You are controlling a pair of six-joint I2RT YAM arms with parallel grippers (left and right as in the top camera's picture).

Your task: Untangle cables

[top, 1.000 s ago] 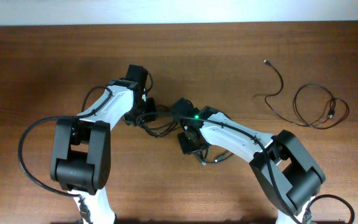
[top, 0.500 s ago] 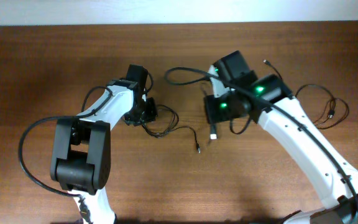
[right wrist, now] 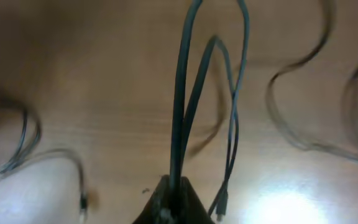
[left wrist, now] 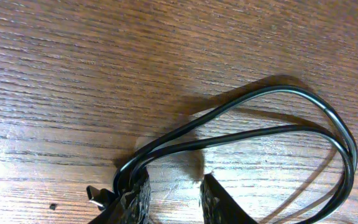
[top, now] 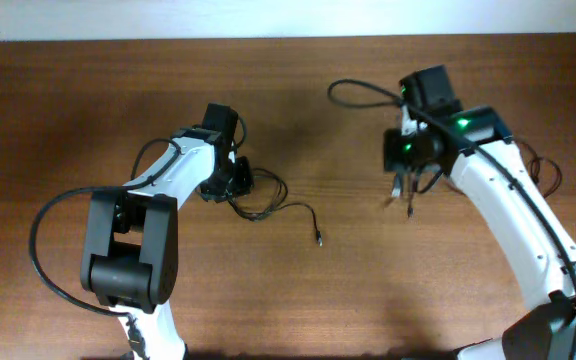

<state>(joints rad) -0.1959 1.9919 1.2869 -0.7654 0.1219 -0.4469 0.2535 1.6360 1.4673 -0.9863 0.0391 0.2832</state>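
One cable point(right wrist: 180, 93) now drawn clear of tangle point(left wrist: 135, 167) and swung right, right end effector point(right wrist: 173, 190) clamped shut on it; left end effector point(left wrist: 173, 198) part-open, finger pinning tangle to table point(top: 88, 100); separation advancing

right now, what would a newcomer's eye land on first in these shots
The right gripper, lifted over the upper right of the table, is shut on a black cable that hangs from it in long loops. At centre left, the left gripper sits low with its jaws slightly apart at a looped cable lying on the wood. That cable's tail and plug trail toward the middle.
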